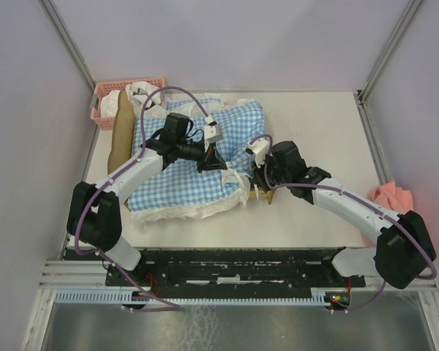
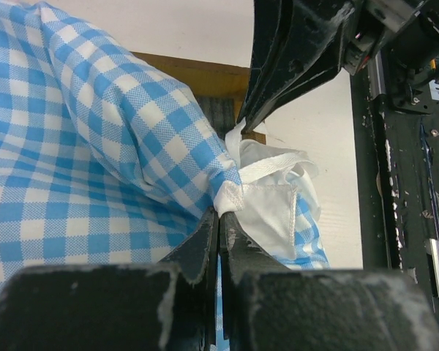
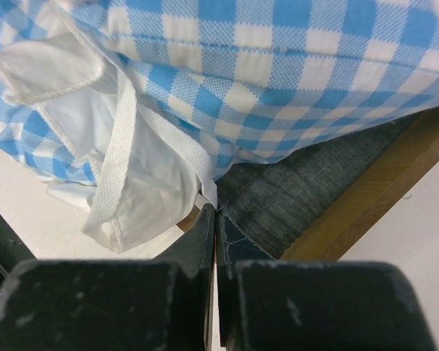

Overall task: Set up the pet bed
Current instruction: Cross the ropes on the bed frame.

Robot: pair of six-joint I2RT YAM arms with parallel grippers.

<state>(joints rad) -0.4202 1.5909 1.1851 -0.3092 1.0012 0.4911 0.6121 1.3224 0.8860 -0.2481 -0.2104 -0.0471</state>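
Note:
The pet bed lies under blue-white gingham bedding [image 1: 190, 164]. Only its light-wood corner [image 1: 268, 196], its headboard [image 1: 120, 133] at the left, a wood rail [image 3: 373, 197] and the grey fabric base [image 3: 307, 186] show. My left gripper [image 1: 214, 159] is over the bedding's right part, shut on a bunched gingham corner with white trim [image 2: 260, 208]. My right gripper [image 1: 260, 183] is at the bed's near right corner. It is shut, with the end of the bedding's white strap [image 3: 117, 146] pinched at its tips. The two grippers sit close together.
A pink basket [image 1: 104, 102] holding white cloth stands at the back left, beside the headboard. A pink cloth [image 1: 392, 196] lies at the table's right edge. The right gripper's black body [image 2: 300, 51] fills the upper right of the left wrist view.

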